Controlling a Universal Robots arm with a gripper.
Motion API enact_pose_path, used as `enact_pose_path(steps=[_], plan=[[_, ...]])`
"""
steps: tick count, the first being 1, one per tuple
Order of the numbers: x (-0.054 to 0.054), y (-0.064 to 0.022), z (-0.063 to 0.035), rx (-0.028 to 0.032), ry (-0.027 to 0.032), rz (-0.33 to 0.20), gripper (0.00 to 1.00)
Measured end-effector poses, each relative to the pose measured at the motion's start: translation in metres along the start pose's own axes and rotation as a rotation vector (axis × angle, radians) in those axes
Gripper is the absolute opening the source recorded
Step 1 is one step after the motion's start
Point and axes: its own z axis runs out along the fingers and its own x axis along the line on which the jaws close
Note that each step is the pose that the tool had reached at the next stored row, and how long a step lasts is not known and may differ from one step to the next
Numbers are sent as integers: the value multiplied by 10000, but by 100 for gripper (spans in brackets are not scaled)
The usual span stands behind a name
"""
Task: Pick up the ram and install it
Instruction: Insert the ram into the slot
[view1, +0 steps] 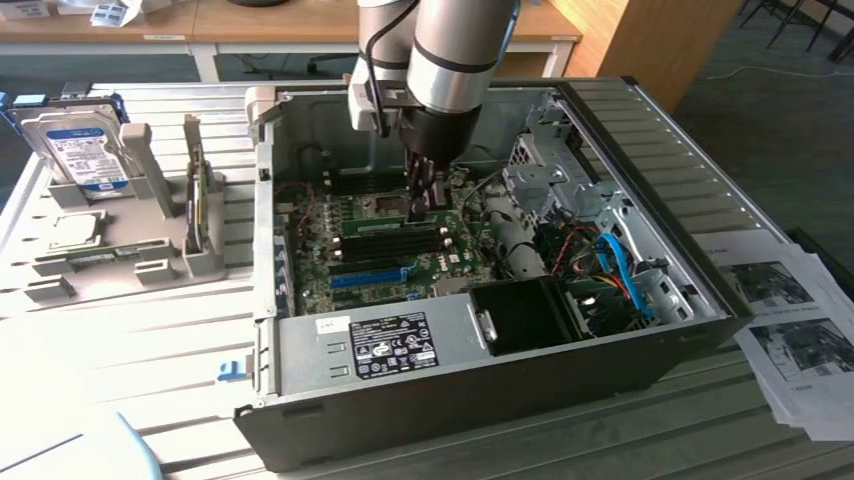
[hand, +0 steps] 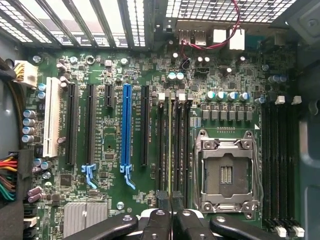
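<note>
Wrist view first: the black two-fingered gripper is seen clamped tight on the long thin green ram stick. The stick is viewed edge-on, so only a skinny greenish line can be made out. That line runs along the bank of black memory slots near the middle of the green motherboard, between the long bright blue plastic slot and the square silver CPU socket. It's kept standing on its long edge, presumably so the contacts get lined up with a slot; whether it's actually seated can't be told tbh. In the exterior view the gripper is pointed straight down inside the open grey metal computer case, well apart from the boxy silver hard drive parked in a grey holder near the slatted white table's far edge, on the exterior view's left.
</note>
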Motion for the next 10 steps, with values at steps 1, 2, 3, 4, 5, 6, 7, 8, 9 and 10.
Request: enact_pose_path(steps=[1, 2, 3, 4, 5, 6, 7, 8, 9, 10], plan=[[1, 0, 7, 0, 0, 1, 11], [1, -1, 15, 0, -1, 2, 11], [2, -1, 22, 0, 0, 3, 11], [3, -2, 30, 0, -1, 4, 11], [3, -2, 37, 0, -1, 5, 11], [4, -3, 44, 0, -1, 6, 11], [4, -3, 51, 0, 0, 7, 11], [5, -4, 57, 0, 0, 7, 11], [5, -4, 63, 0, -1, 8, 11], [5, -4, 66, 0, 0, 8, 11]])
